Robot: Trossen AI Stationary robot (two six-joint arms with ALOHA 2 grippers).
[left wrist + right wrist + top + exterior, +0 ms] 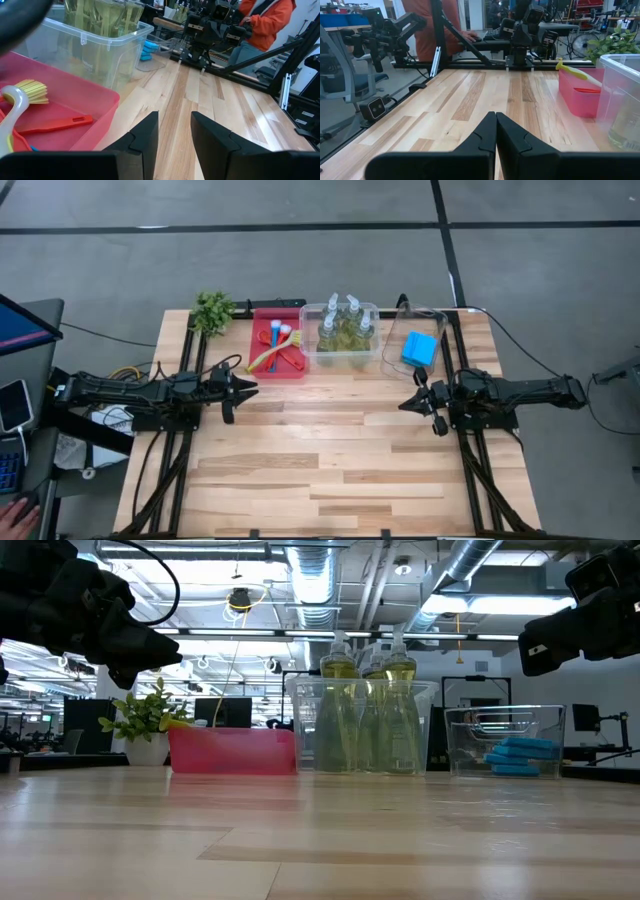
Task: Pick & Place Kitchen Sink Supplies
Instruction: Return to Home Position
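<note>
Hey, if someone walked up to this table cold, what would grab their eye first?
Along the far edge stand a red tray of brushes, a clear bin of yellow-green bottles and a second clear bin holding blue sponges. Both arms reach in from the sides: left tool open, right tool shut, both empty.

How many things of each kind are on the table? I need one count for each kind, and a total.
Clear bottles: 4
Brushes: 3
Clear bins: 2
Red tray: 1
Plant: 1
Blue sponges: stacked, count unclear
Total: 11, sponges not included
</note>
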